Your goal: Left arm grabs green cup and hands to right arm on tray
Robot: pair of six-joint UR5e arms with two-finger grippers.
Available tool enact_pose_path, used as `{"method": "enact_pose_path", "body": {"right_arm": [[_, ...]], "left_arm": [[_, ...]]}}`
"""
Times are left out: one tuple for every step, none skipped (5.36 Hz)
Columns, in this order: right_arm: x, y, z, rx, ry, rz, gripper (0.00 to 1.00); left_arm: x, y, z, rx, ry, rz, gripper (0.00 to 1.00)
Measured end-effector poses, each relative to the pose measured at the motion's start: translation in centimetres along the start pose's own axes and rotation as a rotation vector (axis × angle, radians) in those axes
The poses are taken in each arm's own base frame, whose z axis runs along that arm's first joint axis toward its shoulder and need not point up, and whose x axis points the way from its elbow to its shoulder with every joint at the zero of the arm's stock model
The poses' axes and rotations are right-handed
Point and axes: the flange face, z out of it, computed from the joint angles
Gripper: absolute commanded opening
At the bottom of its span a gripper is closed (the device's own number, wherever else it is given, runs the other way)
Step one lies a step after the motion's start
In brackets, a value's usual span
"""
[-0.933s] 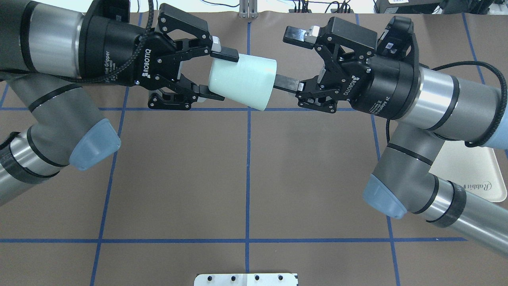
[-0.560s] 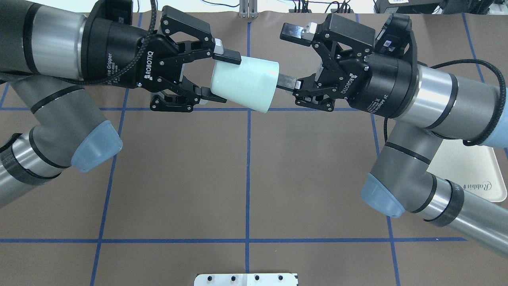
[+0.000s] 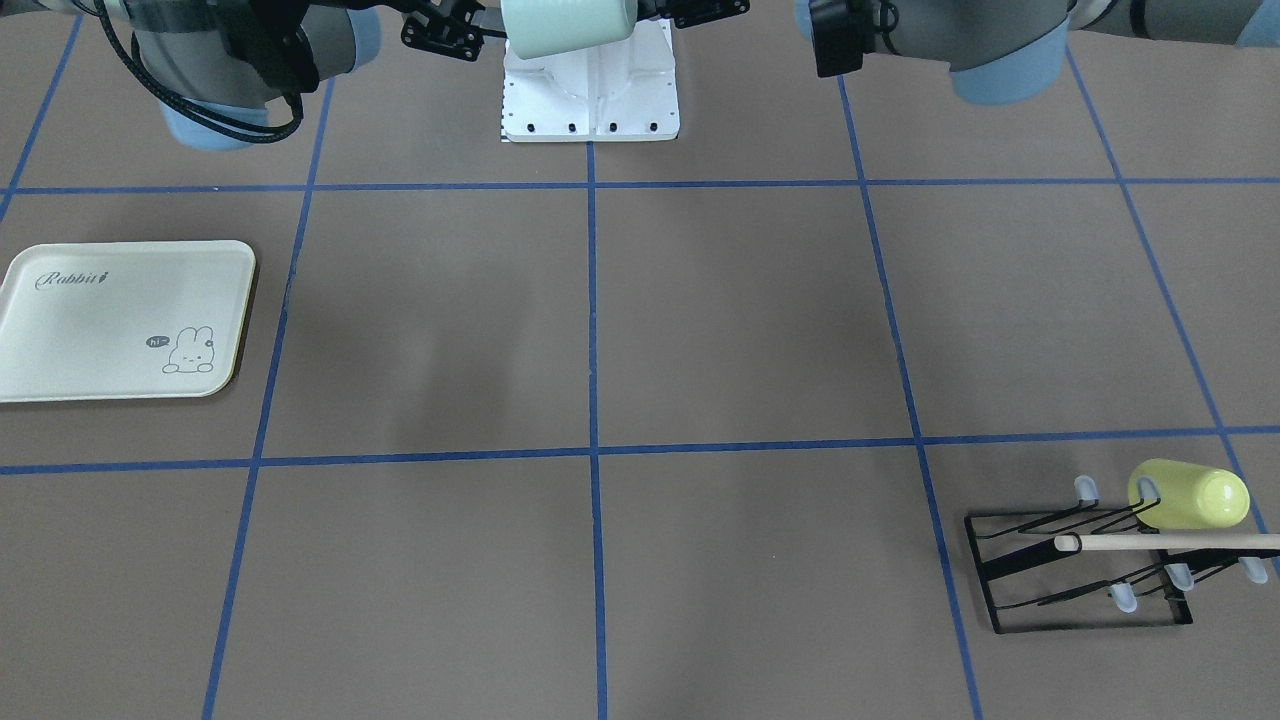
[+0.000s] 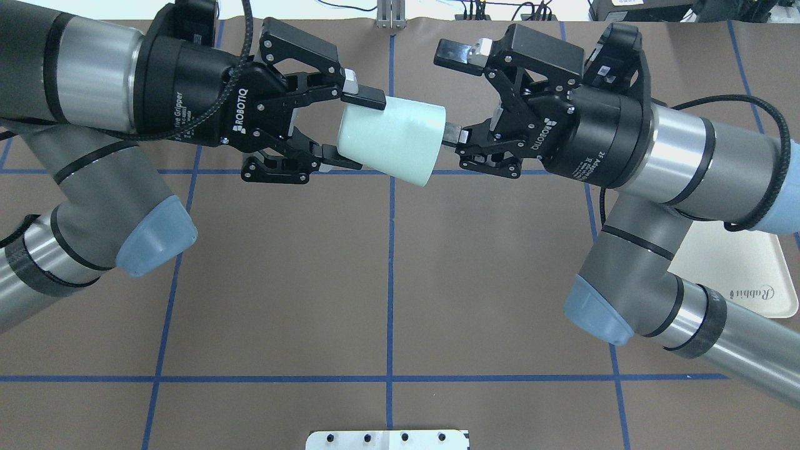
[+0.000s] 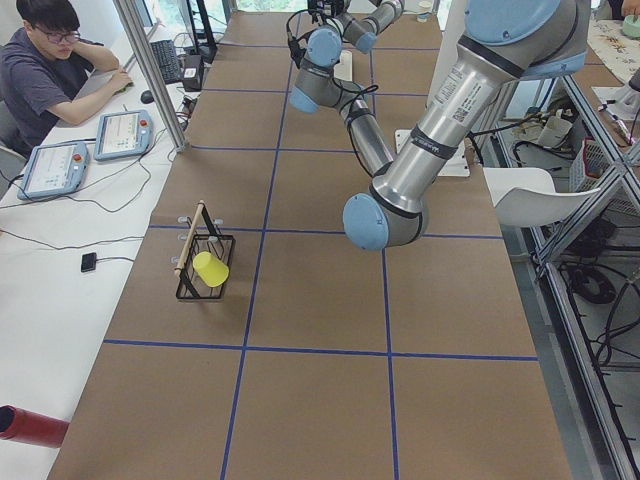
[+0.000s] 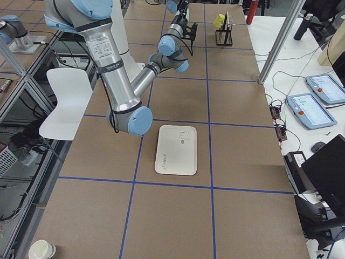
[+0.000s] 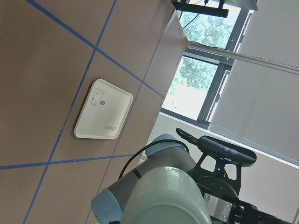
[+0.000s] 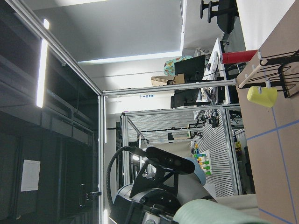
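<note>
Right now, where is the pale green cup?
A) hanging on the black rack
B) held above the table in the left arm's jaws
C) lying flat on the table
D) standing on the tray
B: the green cup lies sideways, clamped in the jaws of the left arm, in the air and well apart from the tray.

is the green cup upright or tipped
Tipped sideways: green cup held at its base by left end effector, mouth toward right end effector.
</note>
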Motion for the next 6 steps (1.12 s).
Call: {"method": "enact_pose_path", "body": {"right_arm": [[0.03,0.01,0.07,0.002,0.005,0.001,0.72],[0.05,0.00,0.17,0.006,0.011,0.002,0.50],[-0.06,0.04,0.31,0.005,0.010,0.001,0.37],[-0.18,0.10,0.44,0.003,0.008,0.000,0.36],[-0.21,0.12,0.49,0.003,0.007,0.000,0.00],[-0.28,0.11,0.51,0.003,0.006,-0.003,0.00]], "left_arm": [[0.03,0.06,0.01,-0.001,0.001,0.000,0.42],[0.13,0.12,0.03,-0.003,0.003,-0.001,0.42],[0.21,0.16,0.06,-0.003,0.004,-0.002,0.42],[0.27,0.22,0.05,-0.004,0.006,-0.002,0.42],[0.29,0.24,0.05,-0.004,0.006,-0.001,0.99],[0.28,0.22,0.10,-0.004,0.005,-0.002,1.00]]}}
